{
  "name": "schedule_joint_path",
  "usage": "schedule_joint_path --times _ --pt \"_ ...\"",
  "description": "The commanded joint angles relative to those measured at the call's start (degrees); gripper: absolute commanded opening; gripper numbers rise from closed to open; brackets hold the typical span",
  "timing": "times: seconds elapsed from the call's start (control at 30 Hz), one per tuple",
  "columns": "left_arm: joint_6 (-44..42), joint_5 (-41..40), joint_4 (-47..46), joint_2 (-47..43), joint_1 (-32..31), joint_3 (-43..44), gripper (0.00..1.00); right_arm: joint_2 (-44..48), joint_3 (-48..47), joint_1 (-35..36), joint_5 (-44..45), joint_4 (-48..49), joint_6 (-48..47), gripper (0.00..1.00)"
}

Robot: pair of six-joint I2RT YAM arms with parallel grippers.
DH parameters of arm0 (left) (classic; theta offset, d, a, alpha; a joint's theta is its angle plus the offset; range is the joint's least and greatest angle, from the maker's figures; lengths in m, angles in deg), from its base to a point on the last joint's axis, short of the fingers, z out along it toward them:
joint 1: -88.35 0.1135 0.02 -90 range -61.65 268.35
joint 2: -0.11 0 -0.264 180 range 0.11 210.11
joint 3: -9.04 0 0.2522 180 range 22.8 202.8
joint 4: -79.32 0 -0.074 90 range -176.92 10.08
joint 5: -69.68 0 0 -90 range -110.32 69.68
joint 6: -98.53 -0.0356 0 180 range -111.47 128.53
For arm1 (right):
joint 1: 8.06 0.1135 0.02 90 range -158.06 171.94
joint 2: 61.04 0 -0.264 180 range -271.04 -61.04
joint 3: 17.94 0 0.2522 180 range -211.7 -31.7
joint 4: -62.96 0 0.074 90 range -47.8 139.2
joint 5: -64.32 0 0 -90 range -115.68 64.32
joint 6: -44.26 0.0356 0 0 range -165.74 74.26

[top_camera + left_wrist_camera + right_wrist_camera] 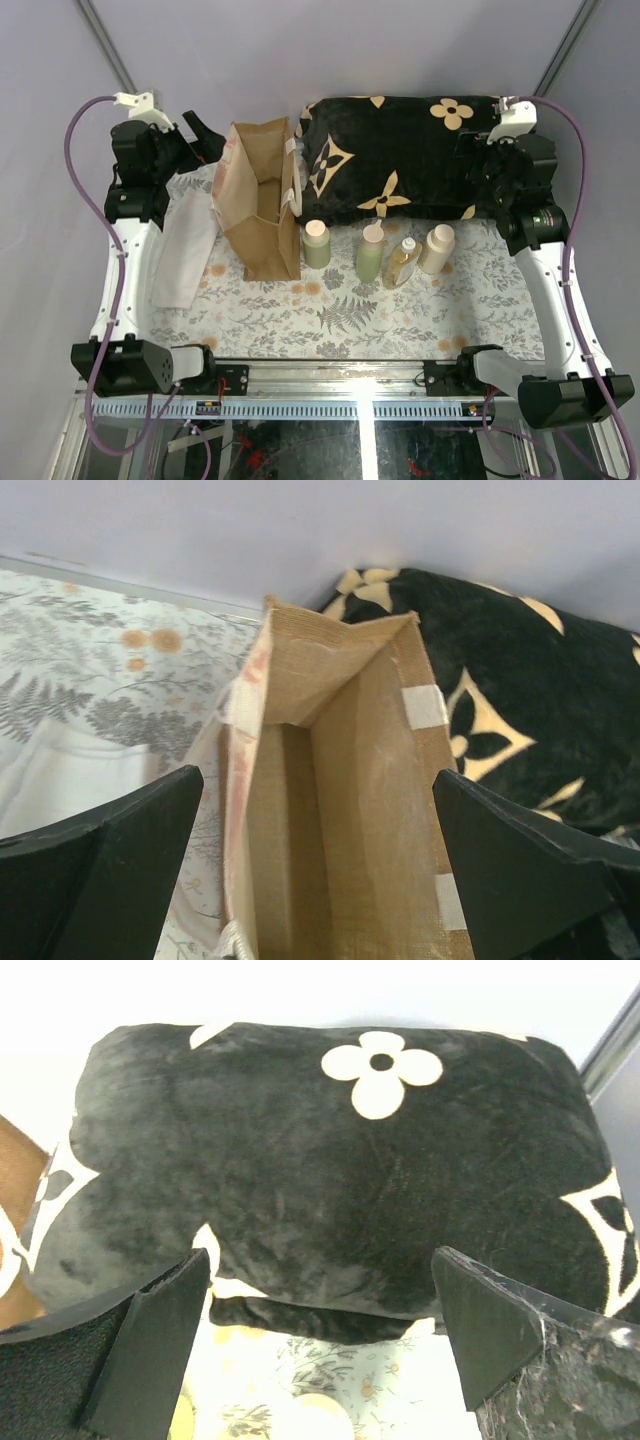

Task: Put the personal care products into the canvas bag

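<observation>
While both hands gape empty, left hand (318, 780) facing canvas bag (330, 740) mouth, right hand (320, 1260) facing black cushion (330, 1160), four bottles (371, 252) stand in row on tabletop (400, 320), just right of bag. Risk: bottles packed close, grasp one and neighbour likely topples; clipped rim could tip tall bag.

The canvas bag (262, 200) stands open. At its 3 o'clock line up a greenish bottle (316, 243), a second greenish bottle (371, 254), an amber bottle (402, 263) and a cream bottle (436, 249).
</observation>
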Motion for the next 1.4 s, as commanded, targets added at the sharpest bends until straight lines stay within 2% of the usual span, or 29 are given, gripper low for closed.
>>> schedule_joint_path --times 0.0,0.13,0.27,0.4,0.57,0.8,1.0,1.1,1.2,1.27,1.37 --pt "-3.80 12.56 1.63 4.76 -0.19 5.06 1.00 -1.82 -6.81 1.58 -6.80 -9.10 2.31 1.00" --pt "-7.92 9.97 6.64 7.26 -2.15 7.35 1.00 -5.93 -12.17 6.97 -8.56 -17.41 1.87 1.00" --pt "-11.87 -1.08 13.32 8.38 -3.92 8.10 1.00 -9.71 -16.45 14.36 -7.00 -22.35 1.10 1.00" --pt "-12.21 -10.14 14.38 6.55 -3.94 4.25 1.00 -12.29 -17.90 15.96 -9.88 -23.52 3.39 1.00" --pt "-11.16 -14.47 14.36 5.75 -3.95 0.16 1.00 -14.96 -17.67 17.18 -8.69 -26.33 3.53 1.00" --pt "-9.96 -10.80 8.61 6.21 -3.71 -6.68 1.00 -18.00 -16.06 18.49 -9.04 -30.55 4.67 1.00" --pt "-9.68 -8.70 5.50 7.31 -3.69 -8.80 0.98 -19.26 -14.40 21.03 -8.88 -32.29 7.46 1.00" --pt "-10.04 -6.68 4.77 8.22 -3.68 -8.48 0.81 -20.59 -13.65 23.46 -7.90 -32.56 9.09 0.98" --pt "-9.87 -5.65 4.01 9.14 -3.69 -8.07 0.59 -22.77 -14.41 26.13 -5.66 -34.14 10.32 0.95" --pt "-9.87 -5.02 3.52 9.70 -3.68 -7.96 0.40 -24.35 -14.76 27.39 -4.74 -35.17 11.12 0.92" --pt "-9.87 -4.31 3.30 10.38 -3.74 -7.79 0.28 -26.23 -15.09 28.69 -3.54 -36.14 12.17 0.86"
